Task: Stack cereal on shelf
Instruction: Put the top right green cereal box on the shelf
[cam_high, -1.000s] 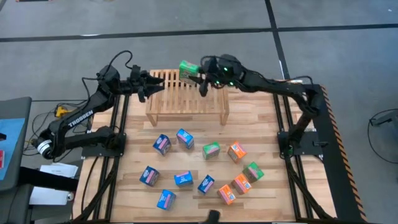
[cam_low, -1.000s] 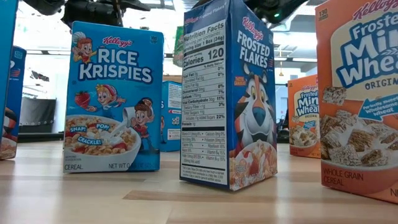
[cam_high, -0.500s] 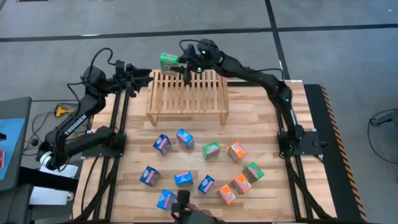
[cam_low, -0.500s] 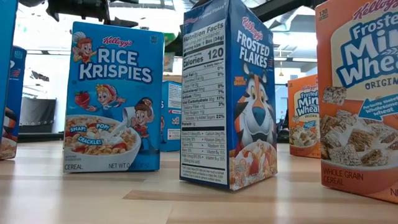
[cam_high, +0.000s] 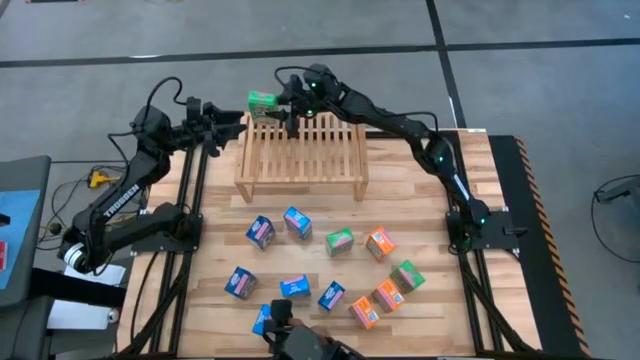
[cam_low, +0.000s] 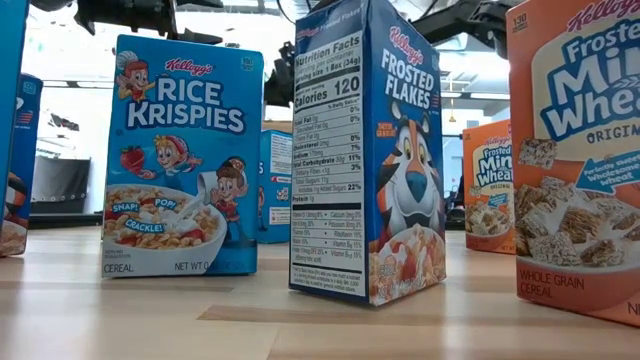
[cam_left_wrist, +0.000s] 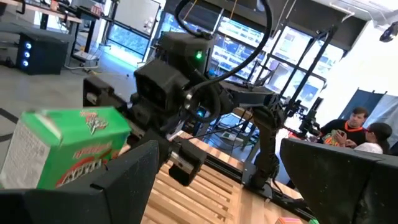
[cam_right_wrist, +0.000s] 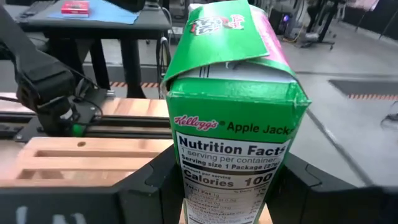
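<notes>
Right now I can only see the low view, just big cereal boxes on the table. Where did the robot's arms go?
Observer: The right gripper is up at the far left corner of the wooden shelf, holding a green cereal box.
Operator: Is it squeezing the box tight?
Observer: Yes, its jaws sit on both sides of the box, nutrition label facing the wrist camera.
Operator: And the other arm?
Observer: The left gripper waits beside the shelf's left end, jaws open, holding nothing.

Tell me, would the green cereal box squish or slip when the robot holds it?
Probably squashes a little: the green cereal box is thin cardboard with a creased top flap. It likely feels light, being small. The right gripper pinches its flat sides, so slipping seems unlikely.
</notes>
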